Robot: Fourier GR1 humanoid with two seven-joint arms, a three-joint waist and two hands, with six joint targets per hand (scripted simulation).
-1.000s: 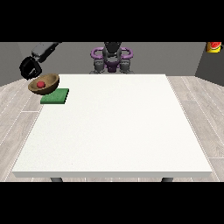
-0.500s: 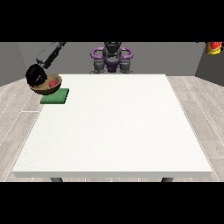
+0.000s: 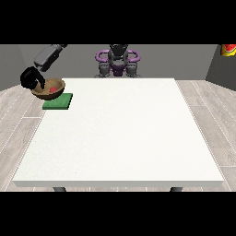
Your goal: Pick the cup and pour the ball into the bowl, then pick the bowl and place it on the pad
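A brown bowl (image 3: 49,91) with a red ball (image 3: 54,88) in it sits at the table's far left edge, over the left end of the green pad (image 3: 58,101). The black hand at the view's left (image 3: 31,79) is at the bowl's left rim, with its fingers curled over that rim. I cannot tell whether the bowl rests on the pad or hangs just above it. The cup shows at the top right corner. The hand at the view's right is out of sight.
The white table (image 3: 120,133) spreads wide towards the camera. The robot's torso with purple rings (image 3: 117,60) stands behind the far edge. A red and yellow cup (image 3: 228,49) shows at the top right corner, off the table.
The hand at the view's left has come down from above the bowl to its left rim. The bowl tilted briefly and now sits level, in almost the same place.
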